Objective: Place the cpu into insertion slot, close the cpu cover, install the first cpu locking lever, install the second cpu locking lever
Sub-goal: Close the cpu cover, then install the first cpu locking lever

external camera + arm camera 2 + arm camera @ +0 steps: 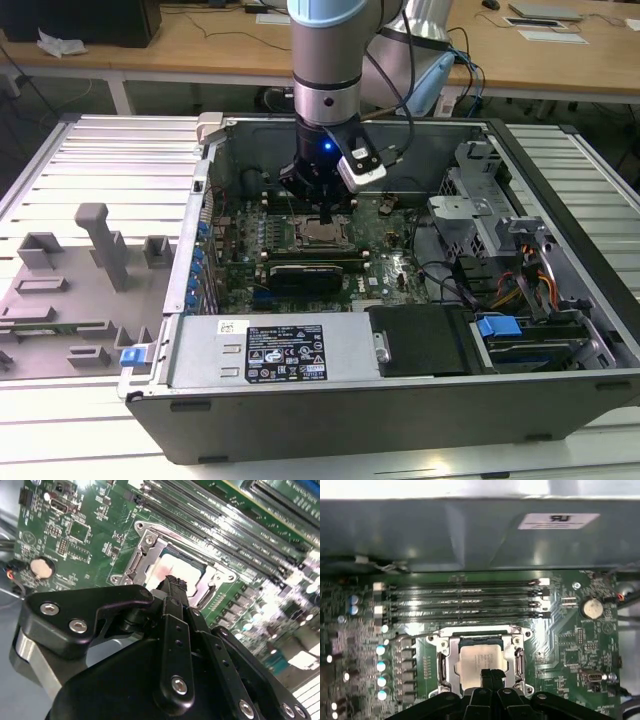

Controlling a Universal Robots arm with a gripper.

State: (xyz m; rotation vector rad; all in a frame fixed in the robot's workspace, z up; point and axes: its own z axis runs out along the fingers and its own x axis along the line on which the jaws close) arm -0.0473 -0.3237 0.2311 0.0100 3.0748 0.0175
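Note:
The cpu (479, 659) lies in the insertion slot (322, 235), its silvery-beige top showing through the window of the cpu cover (445, 662). That grey metal frame lies flat around the chip, also seen in the second wrist view as the cover (145, 550) around the cpu (176, 566). My gripper (492, 674) hangs just above the chip's edge, shut, with nothing between its black fingers. It appears from behind (172, 583) and above the board (318, 207). I cannot tell how the locking levers stand.
Several long memory slots (465, 600) run beside the socket, with a coin battery (592, 607) off to one side. The case wall (470, 535) rises behind them. A black expansion card (310, 272), power supply (290, 350) and drive cage (480, 200) crowd the case.

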